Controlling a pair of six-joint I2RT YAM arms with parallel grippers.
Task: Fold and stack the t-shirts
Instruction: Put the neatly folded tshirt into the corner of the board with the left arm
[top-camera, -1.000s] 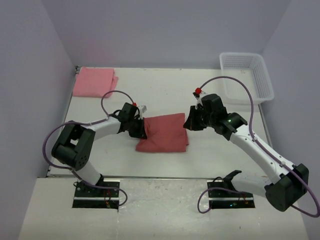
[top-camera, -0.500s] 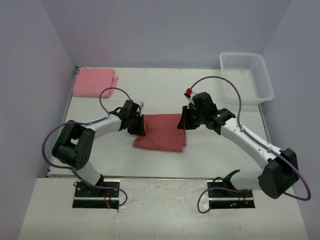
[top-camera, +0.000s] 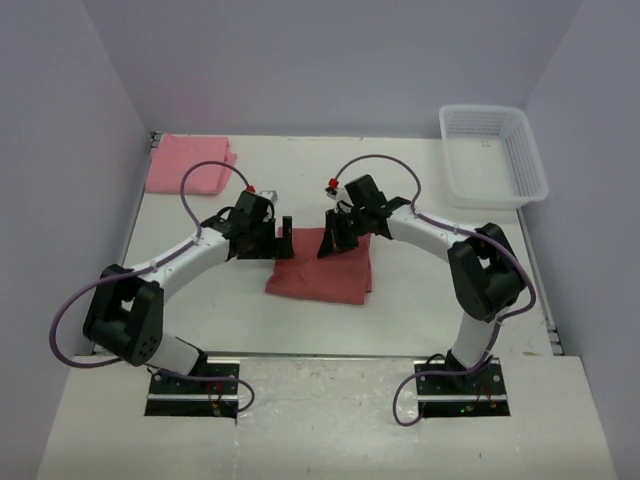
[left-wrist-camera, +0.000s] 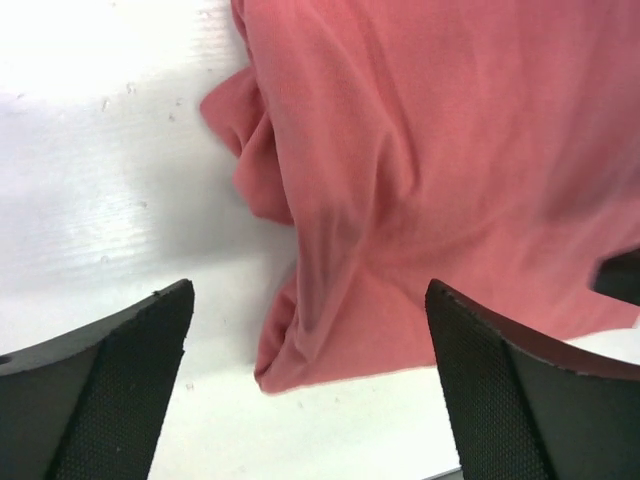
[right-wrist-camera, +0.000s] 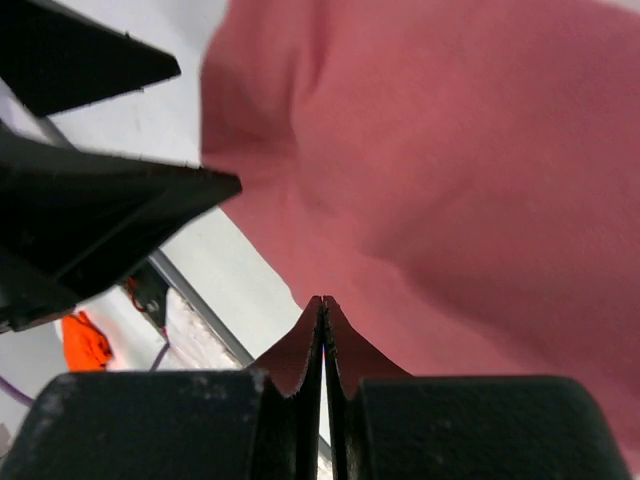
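left gripper: wide apart, above red shirt edge | right gripper: shut and empty, above red shirt

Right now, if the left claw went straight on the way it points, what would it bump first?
Probably the brick-red t-shirt: its bunched edge lies straight ahead of the open left claw, though depth is unclear.
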